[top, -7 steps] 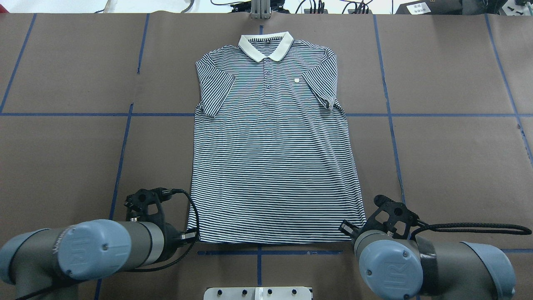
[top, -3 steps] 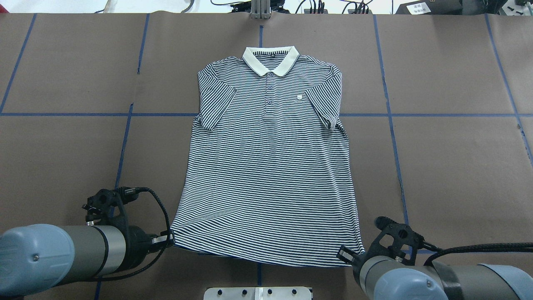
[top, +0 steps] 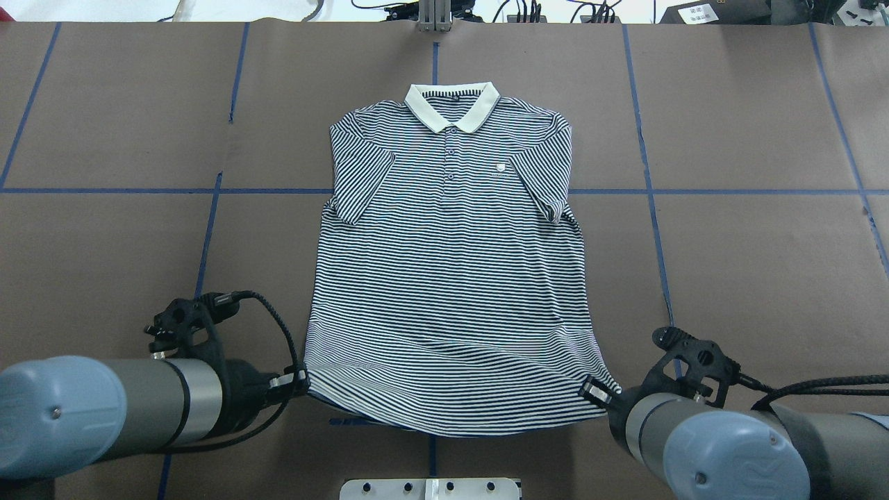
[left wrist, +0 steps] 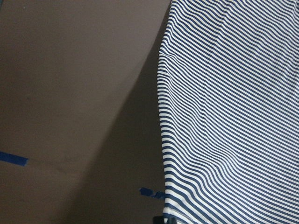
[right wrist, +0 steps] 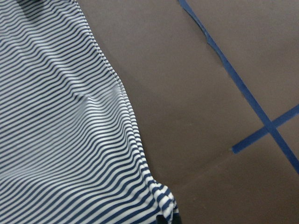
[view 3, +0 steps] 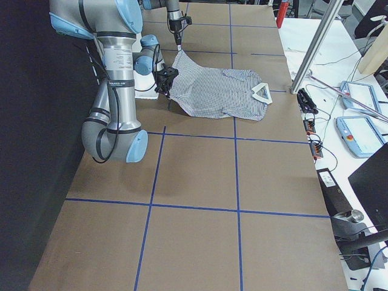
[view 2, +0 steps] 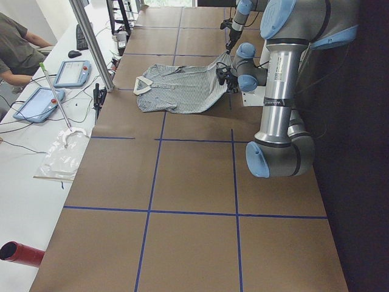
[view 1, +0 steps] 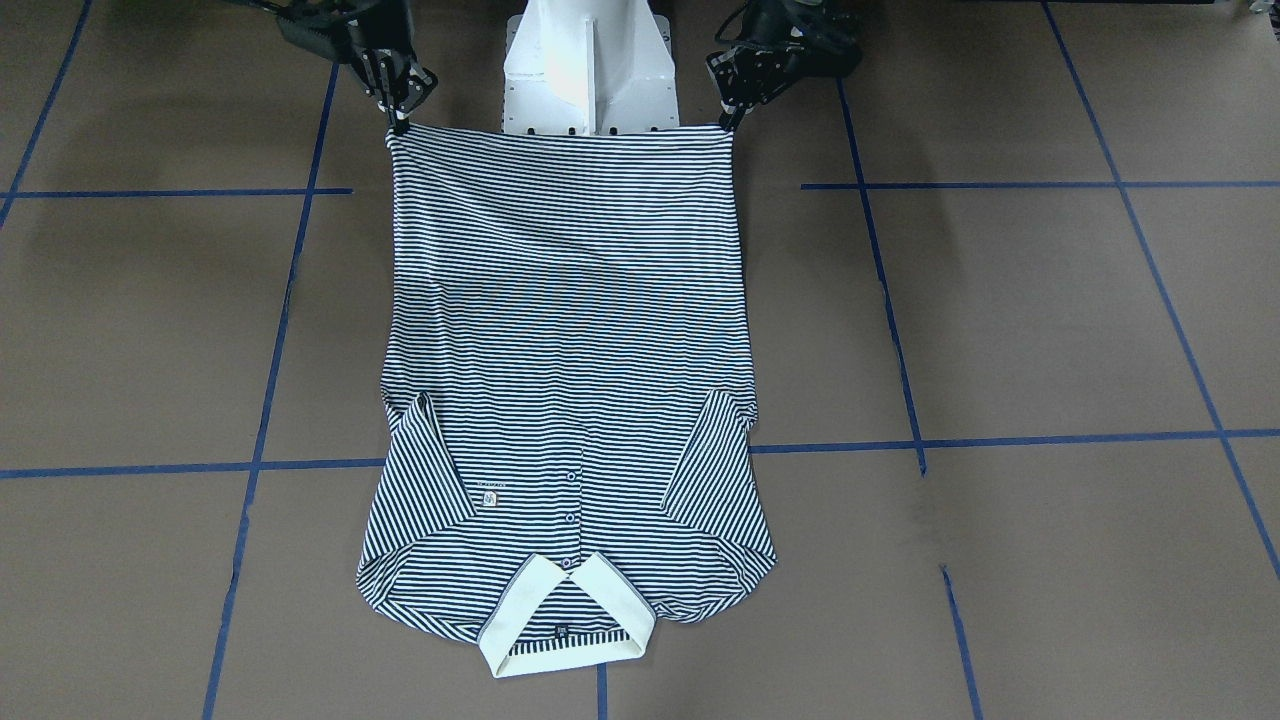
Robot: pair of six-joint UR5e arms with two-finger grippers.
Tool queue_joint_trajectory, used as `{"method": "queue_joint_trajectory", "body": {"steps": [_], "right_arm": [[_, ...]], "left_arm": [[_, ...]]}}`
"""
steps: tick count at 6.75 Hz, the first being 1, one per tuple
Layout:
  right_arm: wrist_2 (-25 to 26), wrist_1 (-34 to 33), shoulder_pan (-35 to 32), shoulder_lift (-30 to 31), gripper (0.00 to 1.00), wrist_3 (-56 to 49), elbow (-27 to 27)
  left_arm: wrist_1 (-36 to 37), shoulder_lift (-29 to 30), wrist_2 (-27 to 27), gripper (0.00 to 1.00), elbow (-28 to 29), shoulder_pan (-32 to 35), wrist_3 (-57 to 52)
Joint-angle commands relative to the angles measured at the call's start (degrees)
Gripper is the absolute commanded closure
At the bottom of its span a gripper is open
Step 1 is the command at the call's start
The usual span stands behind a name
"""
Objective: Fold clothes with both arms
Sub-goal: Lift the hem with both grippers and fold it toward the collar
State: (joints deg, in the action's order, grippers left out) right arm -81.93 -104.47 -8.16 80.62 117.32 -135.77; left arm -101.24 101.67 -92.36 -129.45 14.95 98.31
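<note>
Shirt point(top: 451, 278) slid nearer; left tool point(top: 300, 380) and right tool point(top: 590, 390) pinch its hem corners

The brown counter point(top: 764, 264), gridded with blue tape lines point(top: 104, 191), carries the striped polo shirt point(top: 451, 278), its collar end lying flat.

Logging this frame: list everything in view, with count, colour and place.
polo shirt: one, navy-and-white stripes, cream collar, front-up mid-table, hem corners lifted.
table: one, brown cover, blue tape grid.
pedestal base: one, white, robot-side table edge.
tablets: two, pale blue, side bench.
red cylinder: one, bench's near end.
operator: one, dark top, at the bench.
left arm, right arm: grey, light-blue caps.
left gripper, right gripper: black, each shut on a hem corner.
</note>
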Motion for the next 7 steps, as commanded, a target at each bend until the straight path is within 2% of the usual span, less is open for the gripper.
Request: {"method": "queue_joint_trajectory", "body": {"steps": [1,2,3,4,5,6,7], "right_arm": [[-0.15,0.32,-11.3,-7.62,1.0,-12.66,8.79],[-2.85,0.41,-17.18,-12.2,1.0,-17.6,14.51],[-5.84,0.41,-22.64,-16.42,1.0,-22.52,20.66],[-6.3,3.28,-26.78,-19.33,1.0,-26.31,28.2],[-9.01,13.06,-30.56,-21.1,1.0,-28.61,37.41],[-11.47,19.33,-32.95,-25.56,1.0,-28.64,46.9],[-11.67,19.92,-34.54,-30.82,1.0,-28.81,54.83]], "left_arm": [[2.61,10.61,-0.28,1.0,10.57,10.05,-12.71],[1.84,13.44,-0.37,1.0,16.28,15.24,-15.05],[-1.65,16.69,-0.28,1.0,23.3,18.59,-15.34],[-7.34,18.46,-0.28,1.0,30.15,21.41,-15.34],[-12.35,21.44,-0.28,1.0,36.84,24.92,-18.56],[-13.97,23.82,-0.11,1.0,41.69,26.7,-20.59],[-16.95,25.76,0.24,1.0,46.35,27.24,-20.7]]}}
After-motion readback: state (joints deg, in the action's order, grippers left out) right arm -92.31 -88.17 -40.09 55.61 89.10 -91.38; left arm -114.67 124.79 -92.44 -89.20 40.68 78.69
